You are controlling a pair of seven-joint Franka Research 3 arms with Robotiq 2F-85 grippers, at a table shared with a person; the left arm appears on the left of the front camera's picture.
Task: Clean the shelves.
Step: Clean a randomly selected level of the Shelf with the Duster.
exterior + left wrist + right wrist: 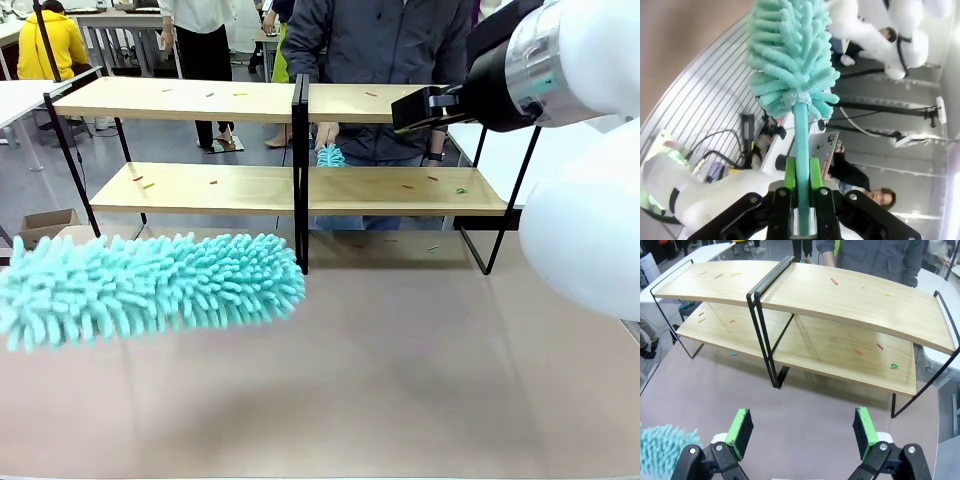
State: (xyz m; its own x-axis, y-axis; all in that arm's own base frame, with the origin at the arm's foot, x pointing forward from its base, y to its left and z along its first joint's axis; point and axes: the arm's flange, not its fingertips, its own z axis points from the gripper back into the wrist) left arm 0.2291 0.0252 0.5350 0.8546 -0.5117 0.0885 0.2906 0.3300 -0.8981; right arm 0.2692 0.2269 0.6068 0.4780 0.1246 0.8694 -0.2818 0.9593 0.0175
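- Front view: the shelves (200,100), a wide two-tier rack of light wood boards on a thin black metal frame with a central upright (300,170), stand at the far side of the brown table (420,380).
- Small coloured scraps (408,186), red, yellow and green, lie scattered on the upper and lower boards.
- A fluffy teal microfibre duster (150,285) hangs low and roughly level in the left foreground, in front of the rack's left half.
- The right arm's black gripper (405,112) hovers level with the right end of the top board. Its fingers point toward picture left, and I cannot tell its opening from this angle.
- A person in a grey jacket (380,40) stands behind the rack. One hand (326,133) holds a smaller teal duster (330,156) just above the lower board beside the upright.
- Left wrist view: the left gripper (801,182) is clamped on the duster's teal handle (801,140), with a green pad pressed against each side. The fluffy head fans out above it.
- Right wrist view: the right gripper's green pads (740,432) stand wide apart with nothing between them, above the brown table in front of the rack.
- The shelves span this picture from side to side, with the upright left of centre. There are red and yellow scraps on the top boards and red and green ones on the lower right board.
- A tuft of the teal duster shows at the bottom left corner.
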